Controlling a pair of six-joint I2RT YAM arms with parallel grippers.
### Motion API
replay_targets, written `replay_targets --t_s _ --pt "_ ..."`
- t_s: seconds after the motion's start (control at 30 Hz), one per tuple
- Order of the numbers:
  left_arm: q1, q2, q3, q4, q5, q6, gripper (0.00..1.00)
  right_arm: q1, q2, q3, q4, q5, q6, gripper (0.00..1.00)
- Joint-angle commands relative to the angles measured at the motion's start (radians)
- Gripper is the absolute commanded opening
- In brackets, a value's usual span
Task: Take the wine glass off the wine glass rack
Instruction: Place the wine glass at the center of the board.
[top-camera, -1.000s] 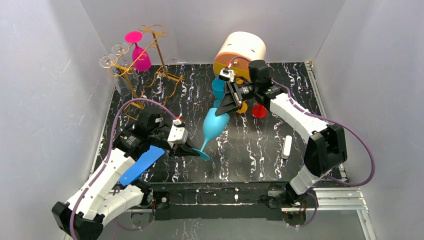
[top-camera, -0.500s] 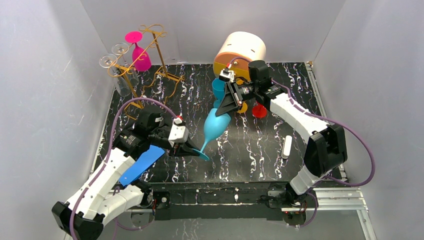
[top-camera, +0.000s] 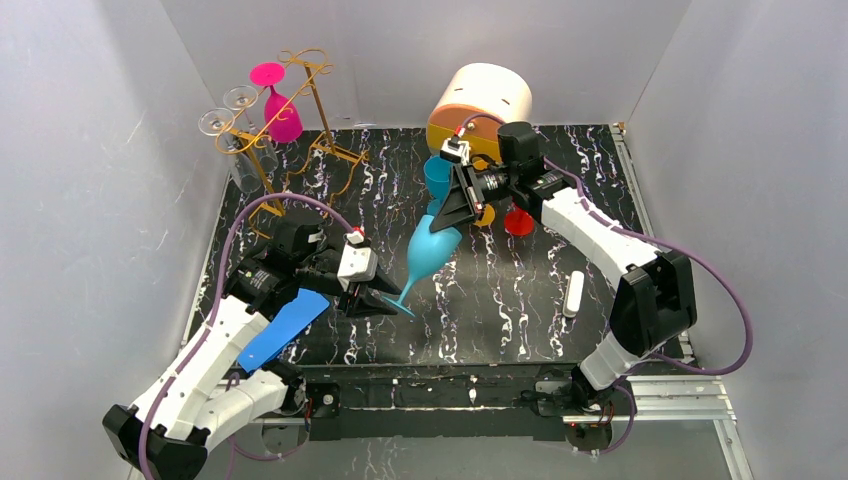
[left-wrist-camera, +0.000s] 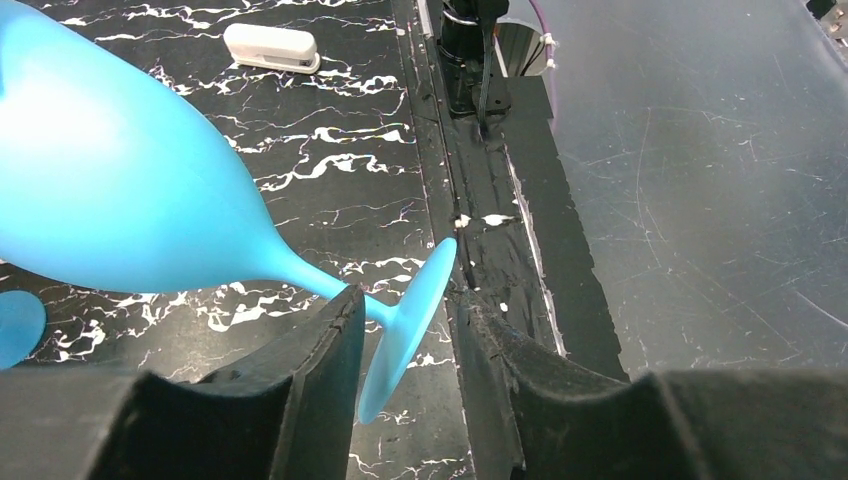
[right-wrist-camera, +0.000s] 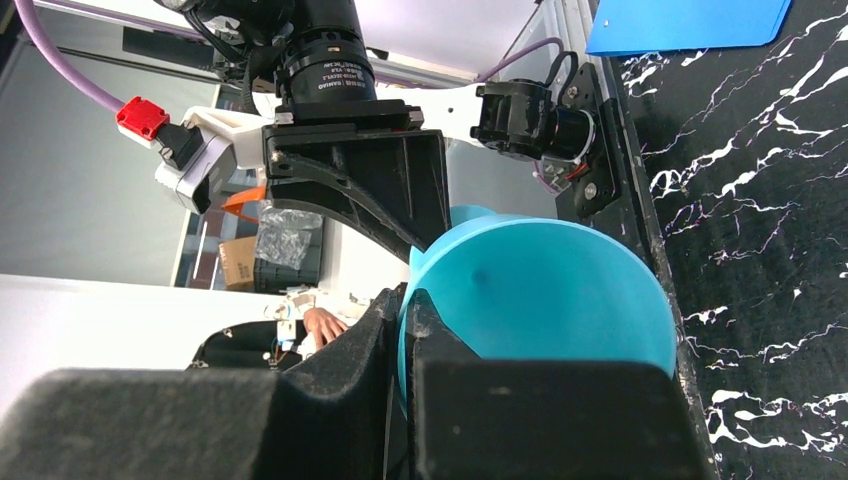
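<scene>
Over the table, the right gripper pinches the rim of the blue wine glass, and the left gripper has its jaws parted around the foot.

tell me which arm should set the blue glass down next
Probably right: the right gripper is clamped on the rim of the blue wine glass; the left gripper has its jaws apart around the foot.

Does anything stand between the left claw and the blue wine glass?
Nothing visible does. The left claw, open, flanks the foot of the turquoise plastic wine glass, with no other object between them. The right claw pinches its bowl rim.
</scene>
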Motion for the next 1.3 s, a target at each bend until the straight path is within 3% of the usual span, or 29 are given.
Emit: replay_targets --t_s 0.0,0.1,0.4,0.6,0.73,0.97,1.13,1.27 --pt "0.002 -0.012 0.032 -0.009 0.005 -0.005 0.38 -0.001 -0.048 -0.007 -0.018 0.011 -0.036 0.01" --pt "0.002 -0.017 0.034 -0.009 -0.021 -0.007 0.45 -0.001 -0.045 0.015 -0.11 0.056 -0.103 0.01" --pt "0.002 -0.032 0.044 0.024 -0.16 -0.061 0.83 -0.001 -0.075 0.048 -0.363 0.349 -0.286 0.01" --pt "0.002 -0.078 -0.013 0.213 -0.43 -0.261 0.98 -0.001 -0.135 0.044 -0.457 0.598 -0.351 0.01" --pt "0.002 -0.115 -0.062 0.362 -0.743 -0.513 0.98 -0.001 -0.217 0.016 -0.483 0.857 -0.351 0.01" --pt "0.002 -0.094 -0.012 0.256 -1.173 -0.723 0.98 -0.002 -0.328 -0.004 -0.557 1.226 -0.394 0.01" --pt "0.002 0.01 0.062 0.1 -1.227 -0.793 0.98 -0.001 -0.35 -0.026 -0.606 1.422 -0.396 0.01" --pt "0.002 0.046 0.095 0.067 -1.158 -0.807 0.98 -0.001 -0.405 -0.097 -0.569 1.545 -0.347 0.01"
